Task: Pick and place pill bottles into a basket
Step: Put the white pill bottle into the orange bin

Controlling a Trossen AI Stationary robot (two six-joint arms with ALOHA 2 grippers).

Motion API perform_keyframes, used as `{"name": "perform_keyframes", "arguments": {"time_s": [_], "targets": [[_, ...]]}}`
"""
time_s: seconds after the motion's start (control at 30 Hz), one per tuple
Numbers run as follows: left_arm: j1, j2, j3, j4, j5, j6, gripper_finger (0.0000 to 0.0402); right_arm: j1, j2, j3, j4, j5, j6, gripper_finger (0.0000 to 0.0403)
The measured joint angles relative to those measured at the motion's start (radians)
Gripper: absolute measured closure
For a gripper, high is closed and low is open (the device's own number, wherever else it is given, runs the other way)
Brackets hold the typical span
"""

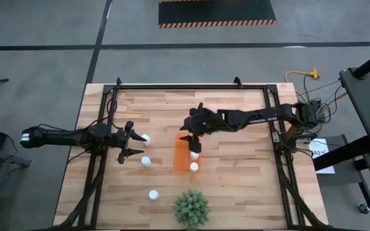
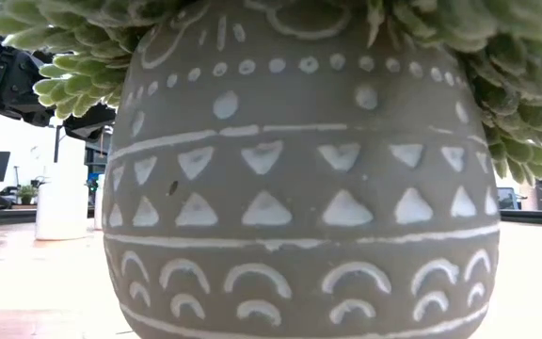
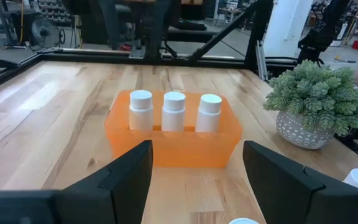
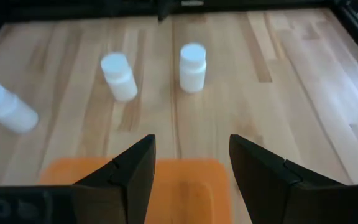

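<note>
The orange basket (image 1: 181,160) (image 3: 166,148) stands in the middle of the table with three white pill bottles (image 3: 174,111) upright in it, in a row. My right gripper (image 1: 190,142) (image 4: 191,146) hangs open above the basket's far end, with nothing between its fingers. Three more pill bottles stand upright on the table to the basket's left: one (image 1: 146,138), a second (image 1: 146,161) and a third (image 1: 153,194) nearer the front. My left gripper (image 1: 135,142) (image 3: 197,149) waits open at the left, pointing at the basket, close to the first two loose bottles.
A green spiky plant in a grey patterned pot (image 1: 191,206) (image 2: 299,188) stands at the table's near edge, just in front of the basket, and fills the low view. A black frame (image 1: 191,86) borders the table's far side. Bare wood lies right of the basket.
</note>
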Motion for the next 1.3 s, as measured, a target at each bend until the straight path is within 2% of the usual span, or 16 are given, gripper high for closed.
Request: {"name": "perform_keyframes", "arguments": {"time_s": [0.4, 0.53, 0.9, 1.1, 1.2, 1.3], "targets": [[0.000, 0.000, 0.000, 0.000, 0.000, 0.000, 0.0168, 0.000, 0.001, 0.137, 0.001, 0.000, 0.019, 0.0209], [0.000, 0.000, 0.000, 0.000, 0.000, 0.000, 0.0168, 0.000, 0.001, 0.139, 0.009, 0.000, 0.025, 0.0209], [0.000, 0.000, 0.000, 0.000, 0.000, 0.000, 0.0168, -0.005, 0.001, 0.038, -0.040, 0.006, 0.119, 0.0209], [0.000, 0.000, 0.000, 0.000, 0.000, 0.000, 0.0168, -0.008, -0.005, -0.027, -0.022, 0.162, 0.133, 0.0209], [0.000, 0.000, 0.000, 0.000, 0.000, 0.000, 0.0168, -0.007, -0.024, -0.078, 0.057, 0.153, 0.128, 0.0209], [0.000, 0.000, 0.000, 0.000, 0.000, 0.000, 0.0168, -0.007, -0.058, -0.148, 0.173, 0.073, 0.104, 0.0209]]}}
